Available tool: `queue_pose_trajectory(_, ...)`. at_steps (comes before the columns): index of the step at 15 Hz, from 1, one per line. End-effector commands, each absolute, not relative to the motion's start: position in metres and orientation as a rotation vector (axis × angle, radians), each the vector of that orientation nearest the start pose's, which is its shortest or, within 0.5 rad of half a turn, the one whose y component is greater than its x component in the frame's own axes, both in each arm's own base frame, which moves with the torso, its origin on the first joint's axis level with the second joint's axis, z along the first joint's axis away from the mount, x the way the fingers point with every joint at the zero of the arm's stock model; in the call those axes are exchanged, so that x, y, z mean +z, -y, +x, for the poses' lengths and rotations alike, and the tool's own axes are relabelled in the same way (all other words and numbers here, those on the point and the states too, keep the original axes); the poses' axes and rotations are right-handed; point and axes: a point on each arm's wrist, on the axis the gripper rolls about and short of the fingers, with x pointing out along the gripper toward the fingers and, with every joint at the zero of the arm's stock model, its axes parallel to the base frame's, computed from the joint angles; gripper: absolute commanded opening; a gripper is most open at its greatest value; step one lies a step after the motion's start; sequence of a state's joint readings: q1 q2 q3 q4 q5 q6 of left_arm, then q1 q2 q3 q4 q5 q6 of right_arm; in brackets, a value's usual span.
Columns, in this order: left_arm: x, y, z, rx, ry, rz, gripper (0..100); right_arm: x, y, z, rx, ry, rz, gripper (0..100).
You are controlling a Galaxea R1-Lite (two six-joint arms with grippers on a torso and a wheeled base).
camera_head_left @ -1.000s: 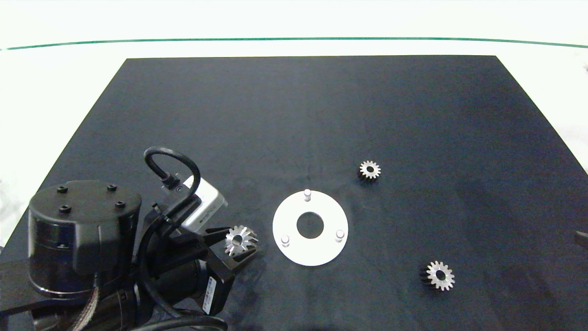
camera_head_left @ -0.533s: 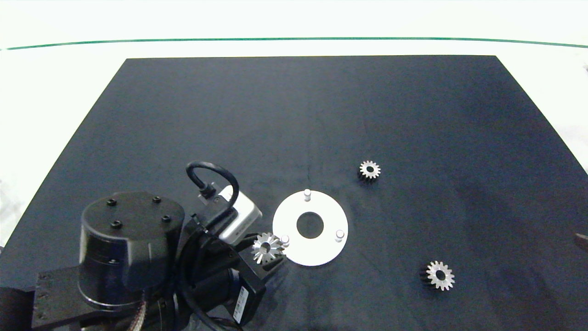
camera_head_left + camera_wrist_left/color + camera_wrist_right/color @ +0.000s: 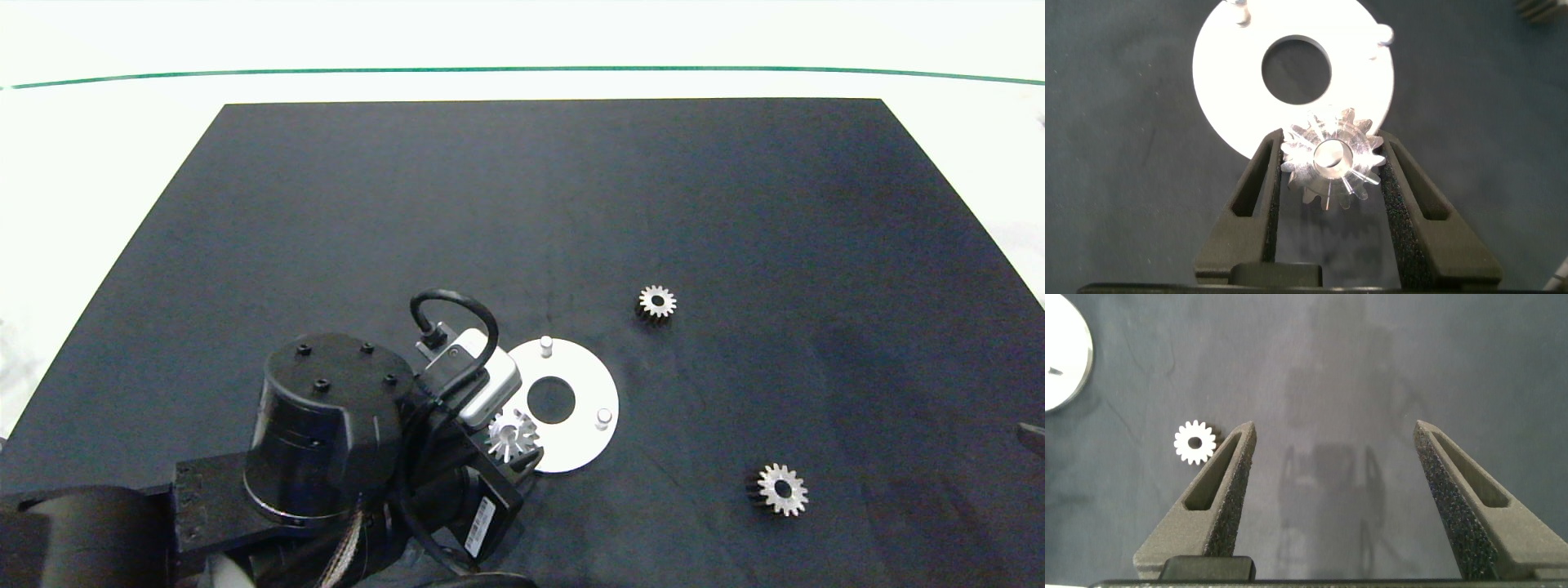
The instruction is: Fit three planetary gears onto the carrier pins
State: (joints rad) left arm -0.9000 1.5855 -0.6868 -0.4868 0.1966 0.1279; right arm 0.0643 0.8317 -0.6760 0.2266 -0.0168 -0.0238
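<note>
The white carrier disc lies on the black mat with two pins showing, a far pin and a right pin; its near-left pin is hidden under the held gear. My left gripper is shut on one silvery planetary gear, hanging over the disc's near-left edge. In the left wrist view this gear sits between the fingers, just before the disc. Two more gears lie loose: one beyond the disc to the right, one at near right. My right gripper is open, above bare mat.
The black mat covers most of the white table, whose back carries a green line. The left arm's bulky wrist fills the near-left area. The right gripper's tip barely shows at the right edge.
My left gripper has carried the gear rightwards, from left of the disc to over the disc's near-left edge, now covering the near-left pin. The loose gears and right arm stayed put.
</note>
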Motion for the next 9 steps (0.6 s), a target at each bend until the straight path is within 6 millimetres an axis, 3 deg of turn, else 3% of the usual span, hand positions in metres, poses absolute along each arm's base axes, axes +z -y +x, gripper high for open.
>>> queue_pose_trajectory(1, 0.164, 0.215, 0.178, -0.706, -0.328, 0.352, 22, 0.23, -0.005, 0.077, 0.053, -0.387, -0.04, 76)
queue_pose_trajectory(9, 0.16, 0.202, 0.198, -0.632, -0.331, 0.382, 22, 0.229, -0.005, 0.078, 0.056, -0.39, -0.038, 76)
